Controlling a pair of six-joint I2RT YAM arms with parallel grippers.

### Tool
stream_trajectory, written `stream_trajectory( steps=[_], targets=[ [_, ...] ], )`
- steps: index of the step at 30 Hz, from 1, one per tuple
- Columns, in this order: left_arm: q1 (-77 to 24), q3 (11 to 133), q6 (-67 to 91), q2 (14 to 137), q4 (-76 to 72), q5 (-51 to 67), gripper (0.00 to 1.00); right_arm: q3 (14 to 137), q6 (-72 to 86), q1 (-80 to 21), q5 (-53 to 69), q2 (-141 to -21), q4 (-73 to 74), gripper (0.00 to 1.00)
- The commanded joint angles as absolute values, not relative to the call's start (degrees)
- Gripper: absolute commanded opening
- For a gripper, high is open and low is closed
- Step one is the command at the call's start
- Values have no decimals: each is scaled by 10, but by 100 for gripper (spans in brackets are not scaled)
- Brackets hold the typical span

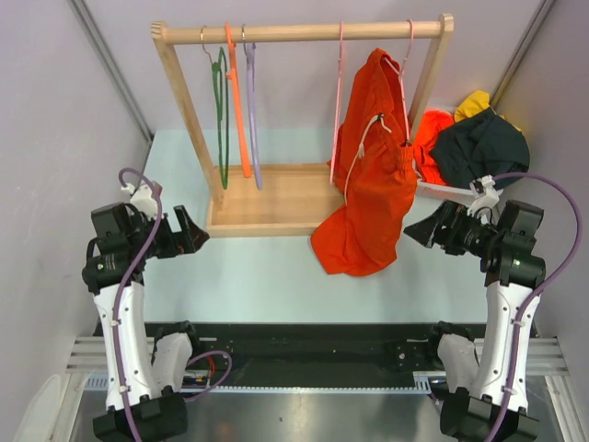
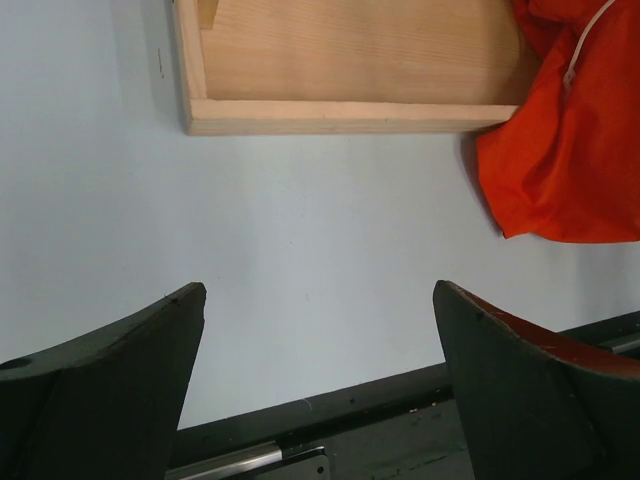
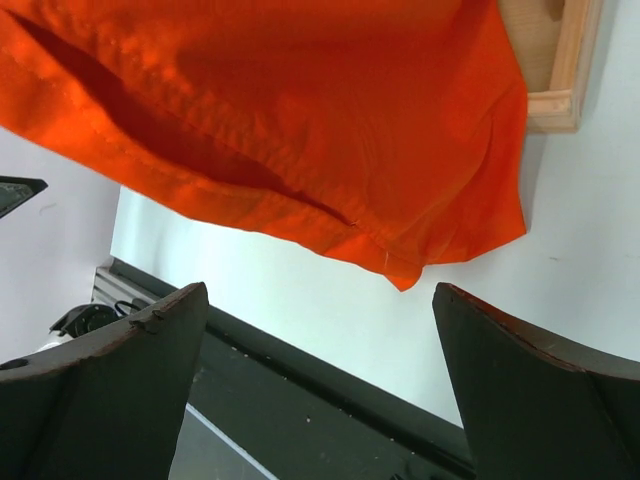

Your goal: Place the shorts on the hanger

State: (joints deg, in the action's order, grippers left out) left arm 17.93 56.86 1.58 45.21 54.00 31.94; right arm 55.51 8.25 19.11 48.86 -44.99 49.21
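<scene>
Top external: the shorts (image 1: pixel 479 147) lie heaped at the right rear of the table (image 1: pixel 258 267), touching an orange garment (image 1: pixel 429 133) and a yellow garment (image 1: pixel 471 103); the hanger (image 1: pixel 338 110) hangs bare on the wooden rack (image 1: pixel 304 32), beside hung orange shorts (image 1: pixel 368 166). Left wrist: the left gripper (image 2: pixel 318 290) is spread wide, holding nothing, above the tabletop. Right wrist: the right gripper (image 3: pixel 320 290) is equally wide and unladen, orange cloth ahead. I judge the task unstarted; my next move calls for reaching the right arm back to the shorts.

Left gripper (image 1: pixel 191 236), black, mid-left of frame, gapes wide. Right gripper (image 1: pixel 416 230), mid-right, likewise gapes; both point inward.
</scene>
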Motion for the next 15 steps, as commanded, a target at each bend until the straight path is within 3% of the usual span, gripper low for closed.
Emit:
stream_trajectory(
  steps=[1,15],
  targets=[
    [183,588,14,468,540,314,100,560,102,190,475,-458,456,100],
    [183,628,20,505,466,350,100,626,124,218,396,-592,273,100]
  ],
)
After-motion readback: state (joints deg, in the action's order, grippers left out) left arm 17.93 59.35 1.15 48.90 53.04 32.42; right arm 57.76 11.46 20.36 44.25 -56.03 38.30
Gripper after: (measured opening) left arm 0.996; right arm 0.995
